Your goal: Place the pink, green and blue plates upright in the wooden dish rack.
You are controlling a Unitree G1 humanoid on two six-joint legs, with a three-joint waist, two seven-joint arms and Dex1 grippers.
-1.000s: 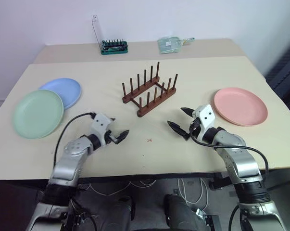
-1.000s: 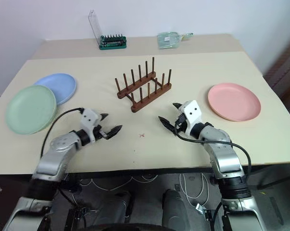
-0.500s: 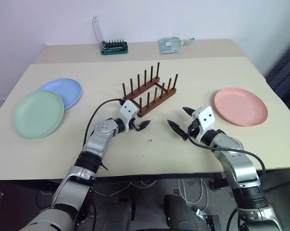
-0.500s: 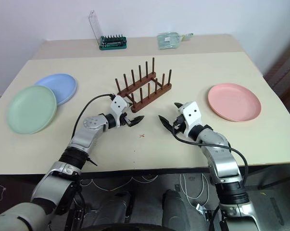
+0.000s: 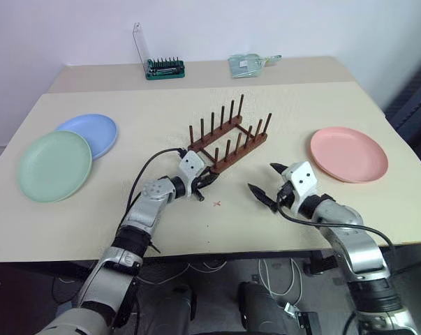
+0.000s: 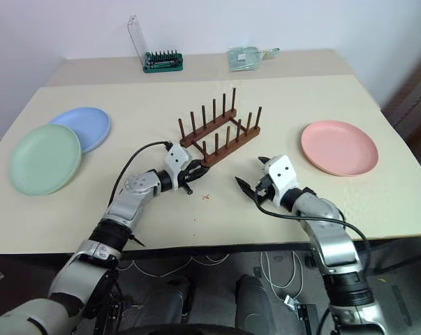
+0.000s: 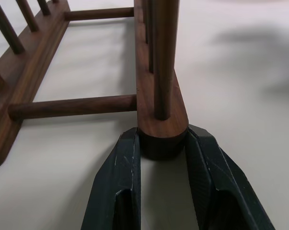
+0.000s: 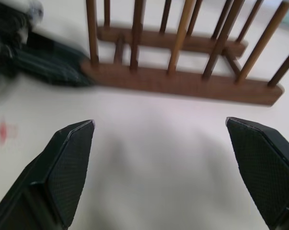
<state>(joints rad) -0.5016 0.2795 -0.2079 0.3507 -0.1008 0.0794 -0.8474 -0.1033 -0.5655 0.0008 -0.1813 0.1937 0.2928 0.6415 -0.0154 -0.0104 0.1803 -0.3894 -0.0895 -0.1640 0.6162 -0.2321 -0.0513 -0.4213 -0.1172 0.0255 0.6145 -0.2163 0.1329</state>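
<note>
The rack (image 5: 227,139) sits at the middle of the frame, slanting up toward the right, every slot bare. The left end effector (image 5: 204,183) has its two fingers closed on the near end of one base rail; the left wrist view shows a finger (image 7: 119,184) pressed against each side of the rounded rail tip. So the step in hand looks like setting the rack straight or dragging it to a better spot, not plate work yet.

The right end effector (image 5: 269,183) hangs just right of centre, jaws spread wide and holding nothing, a little below the rack's right end and apart from it.

None of the three plates is loaded. The pink plate (image 5: 348,153) lies flat at the right of the frame, near the right arm. The green plate (image 5: 54,165) lies flat at the far left, with the blue plate (image 5: 90,134) above it, its lower edge tucked under the green rim.

I'd judge the task barely begun. The next move calls for letting go of the rail once the rack is placed, then taking the pink plate by its rim with the free right arm and tipping it on edge between two pegs.

A bit holder (image 5: 164,68) and a clear packet (image 5: 249,64) lie on the far desk (image 5: 301,73), at the top of the frame.
</note>
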